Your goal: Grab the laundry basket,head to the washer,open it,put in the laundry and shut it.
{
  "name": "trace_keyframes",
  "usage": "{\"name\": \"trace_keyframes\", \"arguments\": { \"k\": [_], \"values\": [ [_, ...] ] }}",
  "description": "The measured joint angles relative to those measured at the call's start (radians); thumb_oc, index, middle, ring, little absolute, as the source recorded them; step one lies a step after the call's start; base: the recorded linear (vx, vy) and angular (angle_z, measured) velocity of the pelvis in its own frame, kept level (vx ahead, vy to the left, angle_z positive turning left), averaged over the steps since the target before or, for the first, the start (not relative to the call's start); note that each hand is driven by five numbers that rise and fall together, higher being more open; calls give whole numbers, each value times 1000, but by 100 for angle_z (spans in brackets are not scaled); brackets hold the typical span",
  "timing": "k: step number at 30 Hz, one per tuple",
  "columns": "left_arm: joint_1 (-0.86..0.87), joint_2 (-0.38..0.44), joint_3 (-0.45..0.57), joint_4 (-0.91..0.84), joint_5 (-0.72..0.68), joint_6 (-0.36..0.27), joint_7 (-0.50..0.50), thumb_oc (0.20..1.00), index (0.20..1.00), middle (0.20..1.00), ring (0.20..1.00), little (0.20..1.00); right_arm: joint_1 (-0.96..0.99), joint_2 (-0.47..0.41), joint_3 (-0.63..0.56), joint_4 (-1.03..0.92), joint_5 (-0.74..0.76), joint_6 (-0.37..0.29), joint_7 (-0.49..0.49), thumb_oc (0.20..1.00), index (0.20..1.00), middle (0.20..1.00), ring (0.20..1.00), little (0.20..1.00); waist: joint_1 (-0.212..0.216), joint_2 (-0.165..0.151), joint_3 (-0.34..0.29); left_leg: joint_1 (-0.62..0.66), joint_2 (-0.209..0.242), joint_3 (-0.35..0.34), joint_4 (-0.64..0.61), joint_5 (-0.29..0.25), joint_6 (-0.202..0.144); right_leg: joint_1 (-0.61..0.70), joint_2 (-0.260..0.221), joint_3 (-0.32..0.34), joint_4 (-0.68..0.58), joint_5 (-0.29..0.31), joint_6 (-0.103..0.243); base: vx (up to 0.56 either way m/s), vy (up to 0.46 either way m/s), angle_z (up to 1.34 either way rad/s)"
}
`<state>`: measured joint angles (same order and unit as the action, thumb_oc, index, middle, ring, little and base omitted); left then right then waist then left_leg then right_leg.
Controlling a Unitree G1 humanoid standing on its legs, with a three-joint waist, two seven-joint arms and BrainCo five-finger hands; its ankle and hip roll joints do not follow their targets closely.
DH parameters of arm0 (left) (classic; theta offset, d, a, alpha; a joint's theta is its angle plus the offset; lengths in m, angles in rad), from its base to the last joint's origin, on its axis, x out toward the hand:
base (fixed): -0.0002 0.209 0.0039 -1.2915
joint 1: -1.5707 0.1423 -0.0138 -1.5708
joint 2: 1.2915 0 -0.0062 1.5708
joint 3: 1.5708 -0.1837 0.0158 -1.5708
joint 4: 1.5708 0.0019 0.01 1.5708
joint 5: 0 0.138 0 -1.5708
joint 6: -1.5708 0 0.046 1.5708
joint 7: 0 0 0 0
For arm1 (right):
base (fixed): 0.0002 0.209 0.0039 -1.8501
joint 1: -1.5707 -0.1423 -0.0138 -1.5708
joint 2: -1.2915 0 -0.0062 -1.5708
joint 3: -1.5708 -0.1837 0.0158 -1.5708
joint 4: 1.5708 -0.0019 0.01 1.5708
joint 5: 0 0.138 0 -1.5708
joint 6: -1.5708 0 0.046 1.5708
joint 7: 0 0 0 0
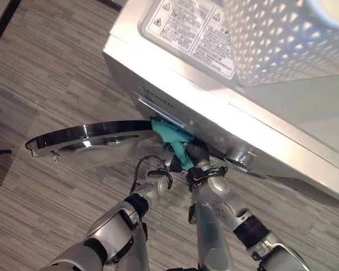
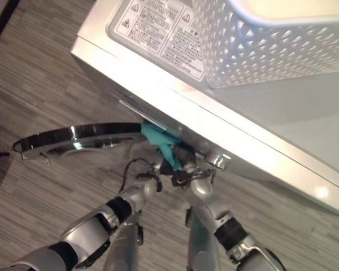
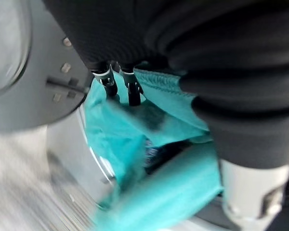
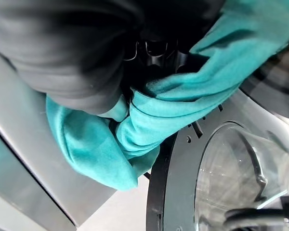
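A teal cloth [image 1: 172,138] hangs out of the silver washer's [image 1: 260,121] front opening, bunched between my two hands. My left hand [image 1: 174,164] is at the opening, and its dark fingertips [image 3: 109,86] rest straight against the cloth [image 3: 135,144]. Just to its right, my right hand [image 1: 198,151] is pushed into the same cloth [image 4: 149,110], which is draped over it. The washer's round door [image 1: 90,140] stands swung open to the left. The white perforated laundry basket [image 1: 282,39] sits on top of the washer.
The washer's top carries a warning label [image 1: 192,28] beside the basket. A round knob [image 1: 241,157] sticks out of the front panel right of my hands. Striped wood-look floor [image 1: 45,73] lies to the left and below the open door.
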<state>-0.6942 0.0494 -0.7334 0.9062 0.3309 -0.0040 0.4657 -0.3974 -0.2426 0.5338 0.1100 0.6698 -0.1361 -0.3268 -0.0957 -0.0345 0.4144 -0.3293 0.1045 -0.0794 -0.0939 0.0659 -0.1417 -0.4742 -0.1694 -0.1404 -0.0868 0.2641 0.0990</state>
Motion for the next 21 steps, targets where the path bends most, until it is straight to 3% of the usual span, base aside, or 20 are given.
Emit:
{"name": "trace_keyframes", "arguments": {
  "k": [1,3,4,7,9,14,16,21],
  "values": [
    [18,-6,6,-8,-37,-12,0,1000,1000,1000,1000,1000,0,0,0,0,-2,-3,-4,200,200,200,200,200,1,0,0,-2,0,-2,0,0,0,-1,0,-2,0,0,0,-6,-70,16],
    [47,-109,65,-74,-462,-38,-25,1000,1000,1000,1000,1000,-11,8,-1,2,-22,-11,-62,200,200,200,200,200,0,1,2,-19,-3,-21,0,6,1,-6,-1,-16,0,-6,-2,0,-41,20],
    [28,-125,62,-95,-562,-47,-37,1000,1000,1000,1000,1000,-18,8,-1,2,-28,-11,-66,200,200,200,200,200,0,1,2,-25,-6,-21,0,7,3,-13,-4,-16,0,-4,1,7,-18,8],
    [36,-95,53,-199,-798,-70,-92,1000,1000,1000,1000,1000,-25,11,-1,8,-60,-10,-62,200,200,200,200,200,-3,4,5,-31,-3,-21,0,8,3,-17,-6,-15,0,-3,2,0,0,0],
    [63,-53,41,-243,-876,-84,-118,1000,1000,1000,1000,1000,-25,19,-1,7,-60,-10,-62,200,200,200,200,200,-4,5,7,-32,-1,-23,0,9,3,-17,-4,-18,0,-2,1,0,0,0],
    [69,-16,45,-257,-878,-90,-126,1000,1000,1000,1000,1000,-23,22,-11,7,-57,-20,-62,200,200,200,200,200,-6,6,11,-40,-2,-34,0,12,3,-17,-6,-30,0,-2,0,-14,-6,6],
    [48,-34,43,-209,-869,-99,-128,200,200,200,200,200,-22,33,-15,7,-55,-23,-63,200,200,200,200,200,-9,5,12,-41,-3,-36,0,13,2,-17,-5,-32,0,-2,0,-10,-6,3],
    [11,-54,54,-148,-825,-107,-125,200,200,200,200,200,-22,37,-13,7,-55,-23,-62,200,200,200,200,200,-16,5,12,-42,-4,-36,0,13,3,-18,-5,-32,0,-3,0,0,0,0]
  ]
}}
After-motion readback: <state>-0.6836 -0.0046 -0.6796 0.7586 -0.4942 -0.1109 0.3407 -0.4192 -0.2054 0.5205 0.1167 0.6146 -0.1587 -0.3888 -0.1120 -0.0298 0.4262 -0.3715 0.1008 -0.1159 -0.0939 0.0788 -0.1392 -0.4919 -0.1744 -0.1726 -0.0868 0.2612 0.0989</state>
